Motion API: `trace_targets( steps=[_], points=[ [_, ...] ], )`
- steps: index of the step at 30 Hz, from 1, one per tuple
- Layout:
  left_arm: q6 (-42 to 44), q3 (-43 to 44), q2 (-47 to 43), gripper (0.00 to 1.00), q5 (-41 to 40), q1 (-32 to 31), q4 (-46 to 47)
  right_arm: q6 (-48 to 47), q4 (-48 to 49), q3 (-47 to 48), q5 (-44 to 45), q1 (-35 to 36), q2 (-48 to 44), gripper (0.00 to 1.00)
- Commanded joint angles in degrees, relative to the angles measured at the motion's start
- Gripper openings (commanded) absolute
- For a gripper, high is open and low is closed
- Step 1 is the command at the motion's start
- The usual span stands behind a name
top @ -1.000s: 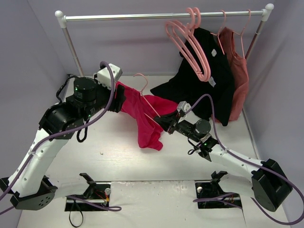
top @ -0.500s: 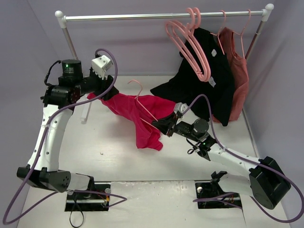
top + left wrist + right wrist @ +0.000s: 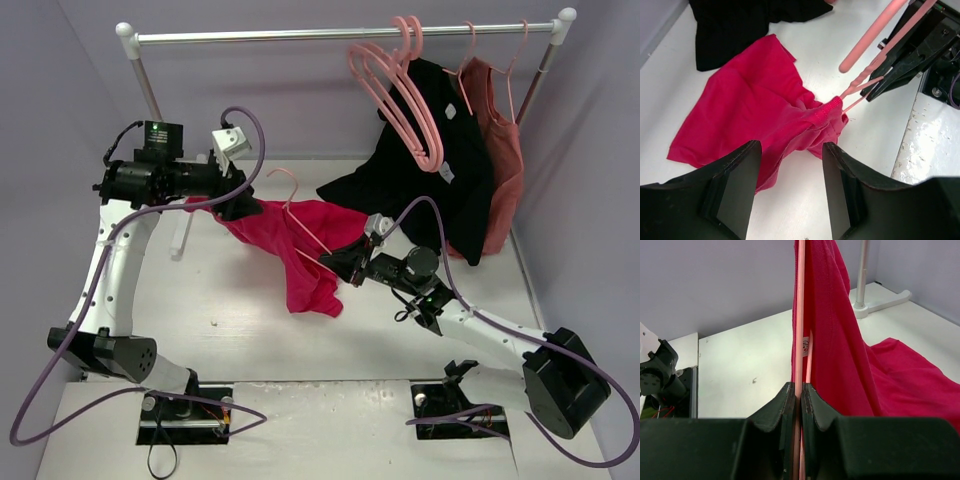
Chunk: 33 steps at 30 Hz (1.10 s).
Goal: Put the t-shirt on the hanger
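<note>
The crimson-pink t-shirt [image 3: 300,245] is draped over the thin pink hanger [image 3: 312,228] and trails onto the table; the hook [image 3: 290,180] points up and to the left. My right gripper [image 3: 337,266] is shut on the hanger's right end, with the t-shirt [image 3: 840,355] hanging just beside it. My left gripper [image 3: 240,206] hovers over the shirt's left end. In the left wrist view it [image 3: 790,150] is open and empty, above the t-shirt [image 3: 755,100] and the hanger [image 3: 867,85].
A clothes rail [image 3: 340,35] spans the back with spare pink hangers [image 3: 400,90], a black shirt [image 3: 430,170] and a rust-red top [image 3: 500,150]. The rail's left post [image 3: 150,95] stands behind the left arm. The black shirt's hem [image 3: 740,25] lies on the table.
My left arm has lowered and swung over the shirt's left end, and that end now lies lower and spread out to the left. The right gripper still holds the hanger in place.
</note>
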Motion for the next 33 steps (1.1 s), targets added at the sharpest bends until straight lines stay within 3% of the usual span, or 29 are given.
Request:
trace_targets(
  steps=[1, 15, 20, 21, 24, 33],
  points=[
    [3.4, -0.9, 0.4, 0.51, 3.6, 0.3, -0.2, 0.0, 6.7, 4.1, -1.9, -0.4, -0.6, 0.0],
    [2.4, -4.9, 1.4, 0.51, 7.4, 0.2, 1.8, 0.4, 5.6, 6.2, -3.8, -0.4, 0.5, 0.0],
    [1.5, -8.9, -0.5, 0.35, 11.0, 0.2, 3.6, 0.8, 5.8, 7.4, -4.1, -0.5, 1.8, 0.0],
    [0.5, -9.9, -1.4, 0.29, 11.5, 0.1, 5.0, 0.8, 5.6, 7.7, -4.2, -0.7, 2.0, 0.0],
    [-2.5, -14.0, -3.9, 0.22, 13.9, -0.2, 11.7, 0.9, 4.9, 8.9, -4.6, -0.8, 2.4, 0.0],
    [-5.8, -19.7, -6.2, 0.3, 16.1, -0.6, 16.7, -0.1, 1.6, 11.7, -4.5, -1.0, 2.5, 0.0]
  ],
)
